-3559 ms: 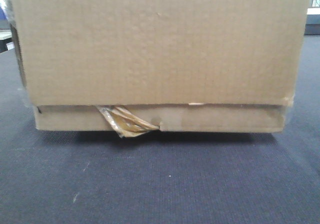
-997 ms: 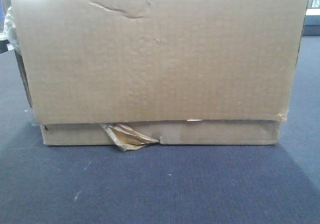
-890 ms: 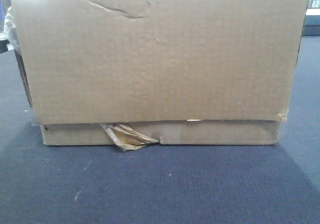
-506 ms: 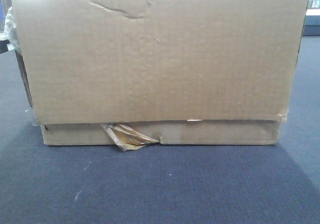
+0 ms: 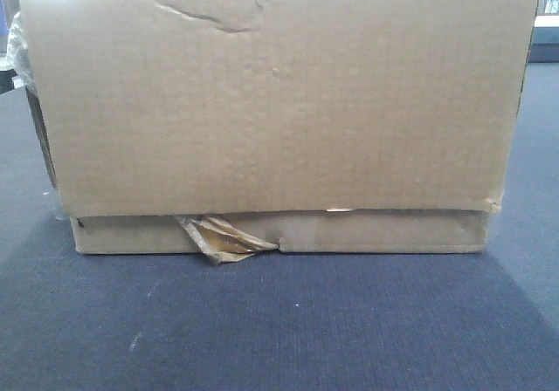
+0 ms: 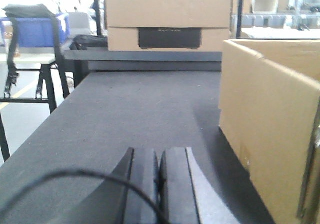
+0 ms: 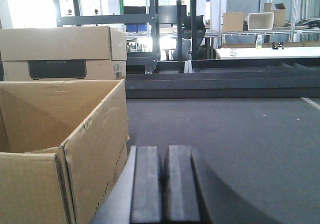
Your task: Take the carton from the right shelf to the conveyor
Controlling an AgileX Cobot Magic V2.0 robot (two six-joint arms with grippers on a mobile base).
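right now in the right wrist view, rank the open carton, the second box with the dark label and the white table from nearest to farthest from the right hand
1. The open carton, just left of the right hand, on the conveyor.
2. The second box with the dark label, behind the carton, upper left.
3. The white table, far back on the right.

The carton (image 5: pixel 279 112) stands on the conveyor (image 5: pixel 279 321) and blocks the 12 o'clock direction across nearly the full front view. Bare belt lies open at 6 o'clock. Beside the carton's outer walls, belt lanes run clear toward a second box (image 6: pixel 167 19) at 12 o'clock.
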